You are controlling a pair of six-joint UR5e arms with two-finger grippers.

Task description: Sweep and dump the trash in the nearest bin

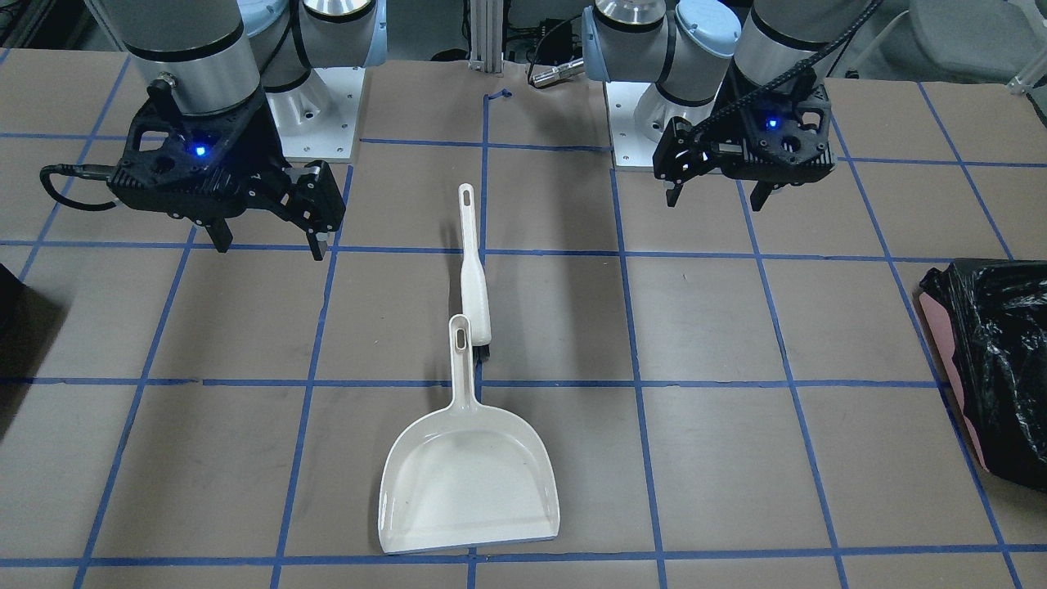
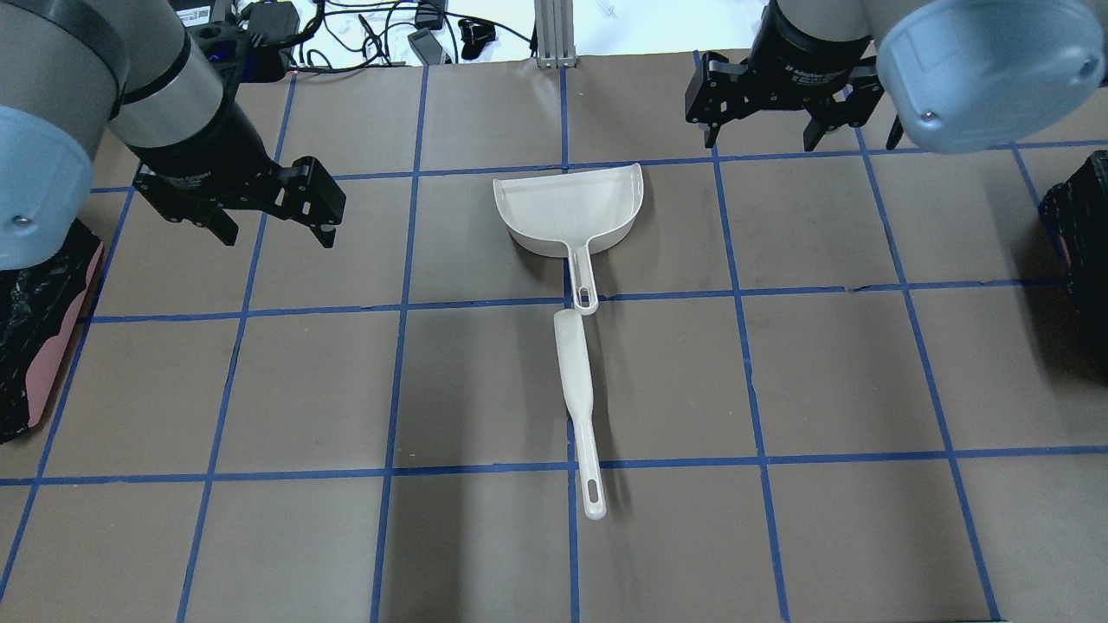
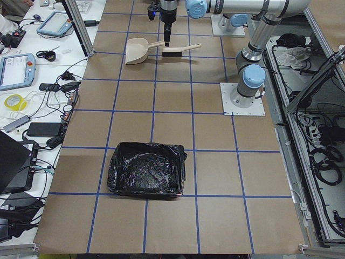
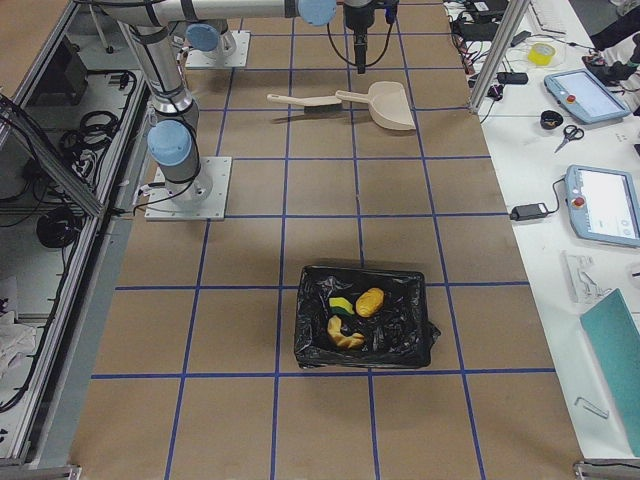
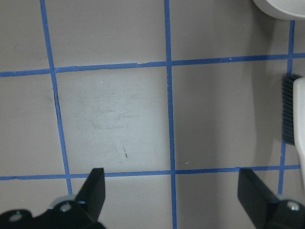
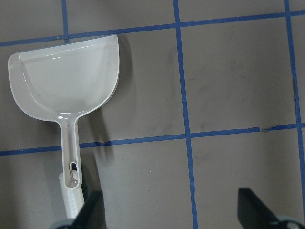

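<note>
**3 pieces binned, tools on the centre line**

3 pieces of trash, the bread roll [image 4: 371,300], croissant [image 4: 343,336] and sponge [image 4: 342,305], lie inside the bin [image 4: 315,290] at the robot's right end of the surface [image 2: 303,389]. The left pincer [image 2: 279,238] and right pincer [image 2: 762,138] hover spread wide, each empty. In the overhead view the dustpan [image 2: 567,203] and brush [image 2: 576,381] lie end to end along 12-to-6. From the dustpan, the right pincer at 2 o'clock is nearer than the left at 9. Nothing looks left to sweep.

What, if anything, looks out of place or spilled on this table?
Nothing stands out. The roll, croissant and sponge lie inside the black bin; the dustpan and brush lie in line, the dustpan's handle tip overlapping the brush head. The left gripper and right gripper hang open and empty.
</note>
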